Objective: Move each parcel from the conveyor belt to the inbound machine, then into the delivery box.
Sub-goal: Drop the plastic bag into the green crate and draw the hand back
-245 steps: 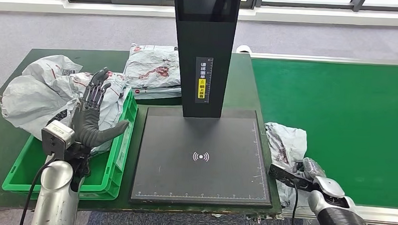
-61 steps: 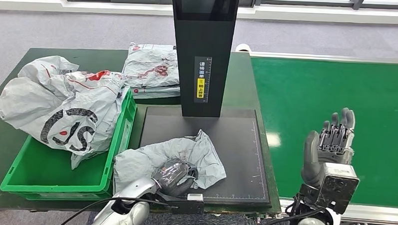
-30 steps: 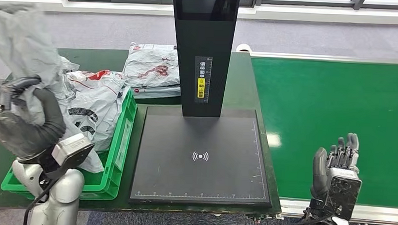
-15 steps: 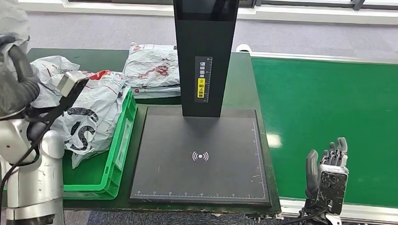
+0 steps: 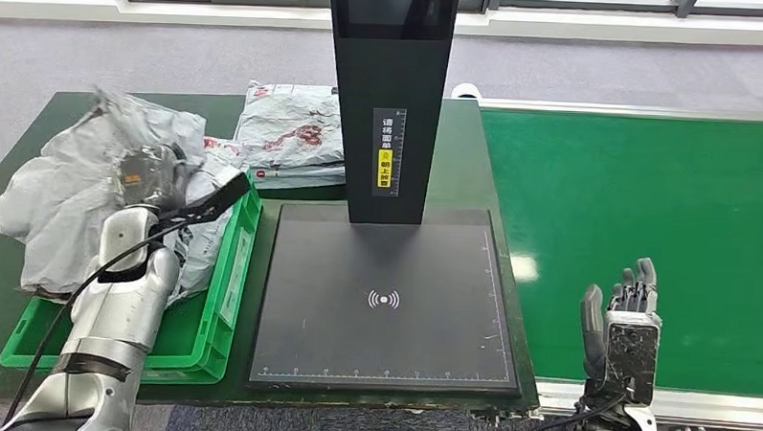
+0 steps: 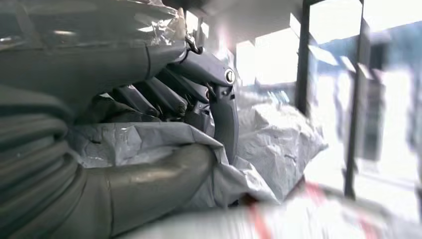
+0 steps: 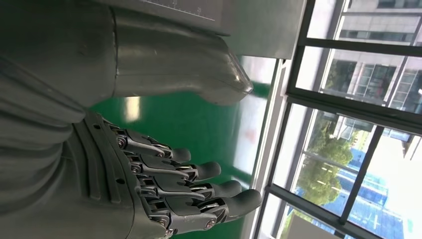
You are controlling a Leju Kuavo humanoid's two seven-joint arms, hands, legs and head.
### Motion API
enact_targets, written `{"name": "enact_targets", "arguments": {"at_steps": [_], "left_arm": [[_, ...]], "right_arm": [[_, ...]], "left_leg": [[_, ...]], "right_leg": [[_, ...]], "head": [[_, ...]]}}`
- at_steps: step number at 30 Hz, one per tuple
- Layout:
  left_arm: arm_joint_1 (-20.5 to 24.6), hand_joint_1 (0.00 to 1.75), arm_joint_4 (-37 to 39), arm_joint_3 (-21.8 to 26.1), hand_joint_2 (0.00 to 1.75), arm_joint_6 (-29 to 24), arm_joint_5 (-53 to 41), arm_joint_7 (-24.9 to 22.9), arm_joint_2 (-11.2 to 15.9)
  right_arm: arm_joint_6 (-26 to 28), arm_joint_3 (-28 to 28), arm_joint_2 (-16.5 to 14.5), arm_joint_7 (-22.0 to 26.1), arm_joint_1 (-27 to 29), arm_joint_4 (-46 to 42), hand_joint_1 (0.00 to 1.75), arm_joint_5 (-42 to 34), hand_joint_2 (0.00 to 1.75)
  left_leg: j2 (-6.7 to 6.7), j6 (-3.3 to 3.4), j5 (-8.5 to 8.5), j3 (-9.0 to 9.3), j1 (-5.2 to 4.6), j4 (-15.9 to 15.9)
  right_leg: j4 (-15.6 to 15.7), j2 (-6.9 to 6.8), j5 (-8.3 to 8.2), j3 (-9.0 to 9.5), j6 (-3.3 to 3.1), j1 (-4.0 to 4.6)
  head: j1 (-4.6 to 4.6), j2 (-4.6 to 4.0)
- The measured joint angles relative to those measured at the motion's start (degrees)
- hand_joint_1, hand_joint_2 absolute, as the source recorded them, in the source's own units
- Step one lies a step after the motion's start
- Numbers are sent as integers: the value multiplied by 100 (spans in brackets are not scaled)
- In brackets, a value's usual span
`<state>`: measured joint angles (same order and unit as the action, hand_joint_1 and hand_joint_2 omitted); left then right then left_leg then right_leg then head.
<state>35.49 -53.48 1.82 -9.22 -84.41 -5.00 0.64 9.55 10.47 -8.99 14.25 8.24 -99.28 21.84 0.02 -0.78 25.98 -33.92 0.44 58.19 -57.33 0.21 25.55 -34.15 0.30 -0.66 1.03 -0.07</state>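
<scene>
My left fingers point(image 6: 164, 97) are closed around a grey parcel point(image 5: 82, 181), with the thumb pressing the crumpled plastic from the other side, so my left hand point(image 5: 147, 174) holds it firmly. The parcel is over the green box point(image 5: 223, 296), on top of the pile of bags already lying there. I judge that I am in the last step for this parcel: putting it into the box. The scanner plate point(image 5: 386, 302) carries nothing, and I see no parcel on the belt point(image 5: 637, 196). My right hand point(image 5: 621, 315) stands upright at the belt's near edge, fingers straight and apart, holding nothing. The next move asks me to open the left fingers and release.
</scene>
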Motion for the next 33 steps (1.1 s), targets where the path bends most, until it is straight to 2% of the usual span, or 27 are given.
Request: {"name": "enact_targets", "arguments": {"at_steps": [3,5,9,14,21,22,23,24,25,26,27,28,33], "left_arm": [[84,175,721,-149,175,794,46,155,3],[123,175,1151,-277,175,1103,75,228,25],[239,175,1700,-472,175,1270,142,346,113],[327,175,2015,-668,175,1633,222,437,255],[235,175,2231,-744,175,1731,456,237,517],[223,158,2241,-744,175,1732,499,227,548],[209,129,2245,-744,175,1728,539,224,576],[195,91,2243,-744,175,1723,571,224,597],[180,48,2238,-744,131,1714,601,224,611],[166,21,2229,-744,87,1701,635,221,621],[154,6,2218,-744,44,1690,666,214,625],[142,0,2204,-744,0,1677,695,203,626],[93,0,2082,-734,0,1549,839,83,628]], "right_arm": [[-83,0,14,-13,-116,77,0,40,175],[-116,-1,20,-35,-191,149,0,67,175],[-138,-1,27,-50,-264,222,0,86,175],[-144,0,37,-65,-291,266,0,97,175],[-104,-2,113,-54,-241,355,0,23,175],[-91,-2,123,-51,-228,364,0,6,175],[-77,-2,131,-51,-216,371,0,-8,175],[-65,-2,134,-55,-203,374,0,-14,175],[-56,-2,135,-60,-187,374,0,-16,175],[-51,-2,136,-68,-169,373,0,-18,175],[-49,-1,136,-76,-150,373,0,-18,175],[-48,-1,136,-83,-131,372,0,-16,175],[-73,-2,136,-136,-69,368,0,13,175]], "left_leg": [[4,1,2,2,-2,-1],[2,1,1,3,-2,-1],[-4,1,3,21,-1,-3],[-3,3,26,35,-1,-11],[15,-16,75,130,-5,-26],[20,-19,81,146,-7,-30],[24,-23,86,161,-10,-34],[27,-27,90,175,-12,-38],[29,-31,94,189,-13,-42],[30,-34,98,201,-13,-46],[30,-37,101,213,-12,-50],[29,-38,103,223,-12,-54],[29,-46,106,248,-10,-67]], "right_leg": [[0,1,0,1,0,-1],[-1,-1,1,4,0,-1],[-1,-9,8,29,-2,-1],[0,-9,30,80,-5,-2],[0,7,67,178,-21,-3],[0,11,72,189,-23,-3],[0,15,77,199,-27,-3],[0,18,82,208,-31,-3],[0,19,88,218,-36,-3],[0,19,94,228,-41,-3],[0,19,99,237,-45,-3],[-1,18,104,244,-48,-3],[-4,17,118,260,-62,-2]], "head": [[2,0],[1,1],[0,0],[0,0],[0,1],[0,0],[0,1],[1,1],[1,1],[1,1],[1,0],[1,0],[1,1]]}}
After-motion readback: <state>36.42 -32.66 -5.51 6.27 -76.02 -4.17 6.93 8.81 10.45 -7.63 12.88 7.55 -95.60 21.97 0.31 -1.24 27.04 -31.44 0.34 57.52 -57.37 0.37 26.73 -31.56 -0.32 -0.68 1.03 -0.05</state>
